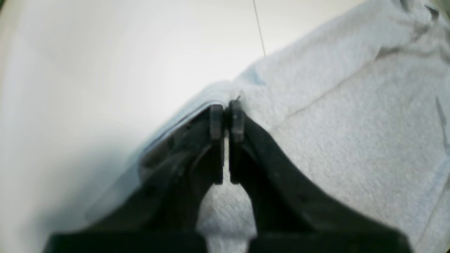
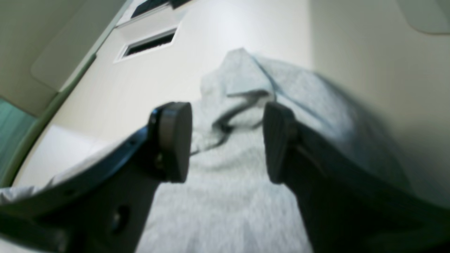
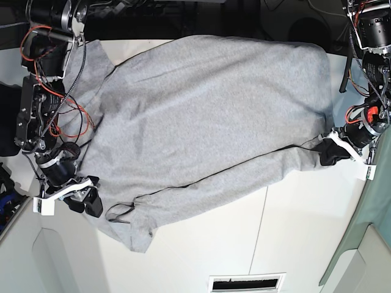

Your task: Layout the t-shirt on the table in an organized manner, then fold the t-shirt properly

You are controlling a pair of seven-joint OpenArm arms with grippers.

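A: Where does the t-shirt (image 3: 208, 104) lie?

B: Spread over most of the table (image 3: 201, 250), plain side up; no lettering shows. The body is broad and fairly smooth. One long strip along the side nearer the table's open white area is already turned over onto the body, with a dark edge line running along it.

A: And the grippers?

B: The left gripper (image 1: 226, 117) has its pads pressed together on a corner of the shirt's edge, where cloth meets bare table. Grey fabric shows in the slit between the fingers below the pads, so I judge it is pinching the shirt. The right gripper (image 2: 227, 140) hangs with its pads (image 2: 174, 140) spread wide, over the rumpled collar end of the shirt, gripping nothing.

A: How far along is the job?

B: Laying out looks largely done. Folding seems only begun: one lengthwise fold is in, but near the right gripper the cloth is bunched, with a small flap sticking out past the fold. The opposite side and the crosswise folds appear still to do.

A: The likely need now?

B: Probably tidying that bunched end before folding further.
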